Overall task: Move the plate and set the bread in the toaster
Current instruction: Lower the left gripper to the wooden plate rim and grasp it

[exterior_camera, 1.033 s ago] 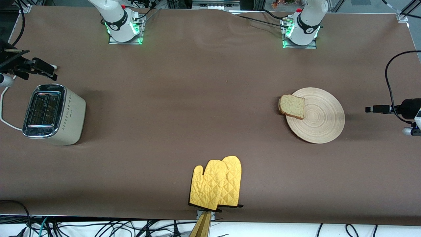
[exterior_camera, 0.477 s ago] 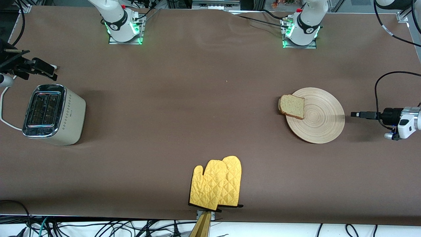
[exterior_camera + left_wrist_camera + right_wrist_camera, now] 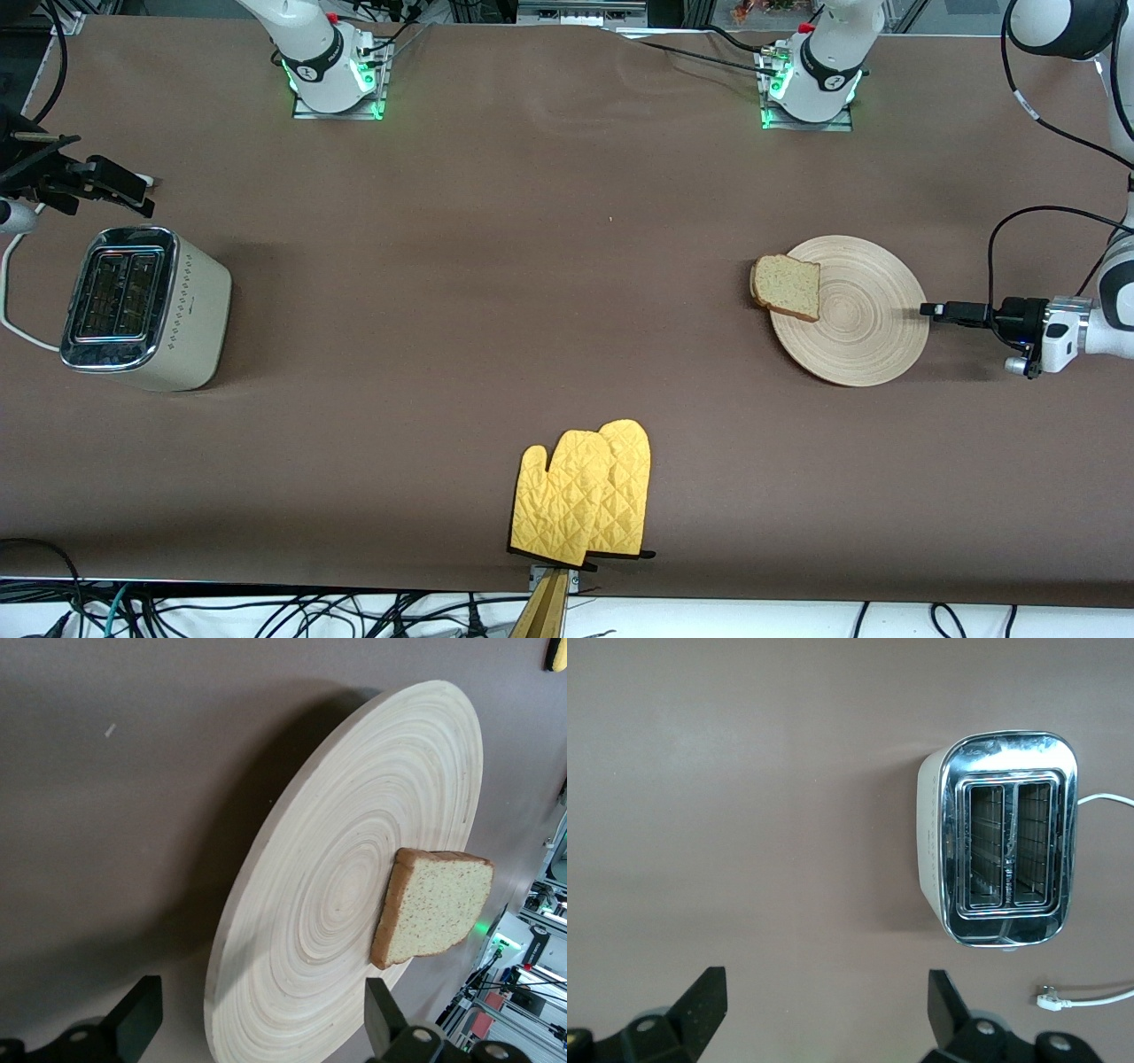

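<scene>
The beige wooden plate (image 3: pixel 864 332) lies toward the left arm's end of the table. The bread (image 3: pixel 786 286) rests on its rim, overhanging the edge toward the right arm's end. My left gripper (image 3: pixel 930 310) is low and tilted at the plate's other edge, open. In the left wrist view the plate's (image 3: pixel 337 877) rim lies between the open left gripper's (image 3: pixel 261 1028) jaws, with the bread (image 3: pixel 438 904) farther along. The cream toaster (image 3: pixel 142 306) stands at the right arm's end. My right gripper (image 3: pixel 133 190) hangs open over bare table beside the toaster (image 3: pixel 1010 837), and shows empty in its own view (image 3: pixel 824 1010).
A pair of yellow oven mitts (image 3: pixel 585 501) lies at the table's edge nearest the front camera, midway along. The toaster's white cord (image 3: pixel 13 310) loops round on the table top, its plug (image 3: pixel 1050 997) on the table.
My left gripper has moved in from the table's end to the plate's rim. The right arm, plate, bread and toaster have not moved.
</scene>
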